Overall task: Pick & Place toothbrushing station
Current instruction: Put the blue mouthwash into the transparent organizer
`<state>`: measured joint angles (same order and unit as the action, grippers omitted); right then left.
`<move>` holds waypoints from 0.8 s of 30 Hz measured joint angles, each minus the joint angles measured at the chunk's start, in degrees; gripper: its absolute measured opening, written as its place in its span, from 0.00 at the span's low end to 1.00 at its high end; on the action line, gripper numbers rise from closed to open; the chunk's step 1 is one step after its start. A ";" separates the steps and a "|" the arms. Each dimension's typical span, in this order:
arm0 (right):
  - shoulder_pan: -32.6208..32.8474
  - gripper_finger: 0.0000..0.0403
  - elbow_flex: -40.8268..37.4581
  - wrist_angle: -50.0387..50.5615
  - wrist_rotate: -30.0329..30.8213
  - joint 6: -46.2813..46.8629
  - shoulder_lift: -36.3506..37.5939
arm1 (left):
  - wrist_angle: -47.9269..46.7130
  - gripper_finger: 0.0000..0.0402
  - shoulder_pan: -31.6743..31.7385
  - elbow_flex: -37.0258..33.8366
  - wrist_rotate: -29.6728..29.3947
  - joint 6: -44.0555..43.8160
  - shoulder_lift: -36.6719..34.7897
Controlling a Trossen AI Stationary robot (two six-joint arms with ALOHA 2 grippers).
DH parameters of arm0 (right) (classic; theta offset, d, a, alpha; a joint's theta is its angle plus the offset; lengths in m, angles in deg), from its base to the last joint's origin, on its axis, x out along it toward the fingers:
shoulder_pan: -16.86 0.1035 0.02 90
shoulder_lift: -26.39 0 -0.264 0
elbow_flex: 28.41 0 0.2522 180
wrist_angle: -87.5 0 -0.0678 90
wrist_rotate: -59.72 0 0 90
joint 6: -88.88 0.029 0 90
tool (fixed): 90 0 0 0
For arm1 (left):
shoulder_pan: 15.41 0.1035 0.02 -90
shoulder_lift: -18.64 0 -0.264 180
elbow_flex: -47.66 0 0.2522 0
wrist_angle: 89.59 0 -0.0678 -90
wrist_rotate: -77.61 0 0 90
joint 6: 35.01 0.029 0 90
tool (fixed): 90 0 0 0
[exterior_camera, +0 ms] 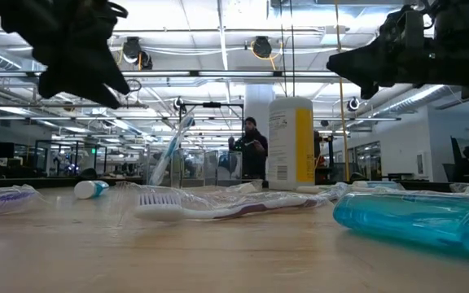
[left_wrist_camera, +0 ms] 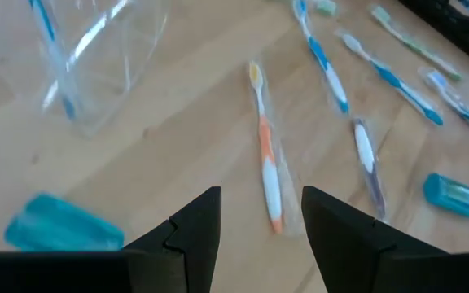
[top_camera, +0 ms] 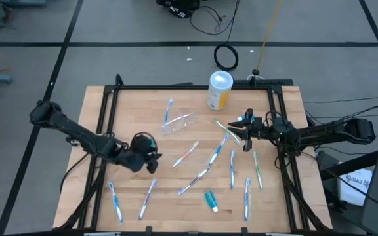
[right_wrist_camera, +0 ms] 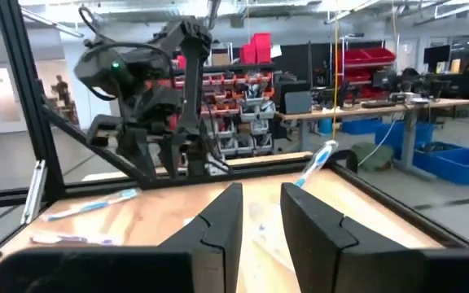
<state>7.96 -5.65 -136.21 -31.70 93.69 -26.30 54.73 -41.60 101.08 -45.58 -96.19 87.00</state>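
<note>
toothpaste tube (exterior_camera: 418,221) nearest you | your left gripper (top_camera: 155,159) spread, empty, orange toothbrush (left_wrist_camera: 267,155) just ahead | right gripper (top_camera: 244,126) parted, empty, above brushes

The surface (top_camera: 143,124) is pale blond wood in a black frame (top_camera: 195,86). Both arms and each gripper are black: left gripper (top_camera: 156,161), right gripper (top_camera: 243,124). The canister (top_camera: 219,90) is yellow with a white lid. The cup (top_camera: 179,122) is clear. Toothbrushes (top_camera: 231,167) are mostly pale blue and white; one (left_wrist_camera: 267,155) looks orange and white, perhaps with a yellowish head. The toothpaste tube (top_camera: 210,200) is teal.
</note>
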 joint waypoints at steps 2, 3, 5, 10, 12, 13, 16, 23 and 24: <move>-0.03 0.19 0.00 -0.16 1.13 0.90 0.02 | -1.31 0.44 -1.36 0.04 0.29 -3.08 0.69; -0.04 0.19 0.00 -0.36 1.49 2.09 0.01 | -2.53 0.44 -1.66 0.07 1.28 -4.33 1.07; -0.05 0.19 0.00 -2.20 1.39 5.88 -0.02 | -6.20 0.44 -2.22 0.02 3.23 -7.51 1.18; 0.01 0.19 0.00 -7.24 1.37 6.91 0.02 | -13.82 0.44 -3.84 1.02 4.25 -13.43 1.09; -0.01 0.19 0.00 -6.96 1.83 3.78 0.02 | -13.51 0.44 -4.34 1.10 2.72 -14.20 1.11; 0.01 0.19 0.00 -6.57 2.83 2.02 0.02 | -13.39 0.44 -4.58 1.14 1.76 -14.59 1.11; -0.09 0.19 0.00 -8.24 8.11 -0.66 0.00 | -13.08 0.44 -5.00 1.14 -0.11 -16.04 1.11; -0.29 0.19 0.00 -4.07 24.11 -16.26 -0.01 | -12.91 0.44 -4.27 1.16 -1.64 -18.02 3.03; -0.53 0.19 0.00 -3.22 23.78 -16.84 -0.04 | -12.77 0.44 -3.98 1.16 -1.72 -19.28 3.84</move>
<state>7.43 -5.65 -139.42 -7.92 76.85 -26.34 41.96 -45.59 102.23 -47.30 -115.47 90.84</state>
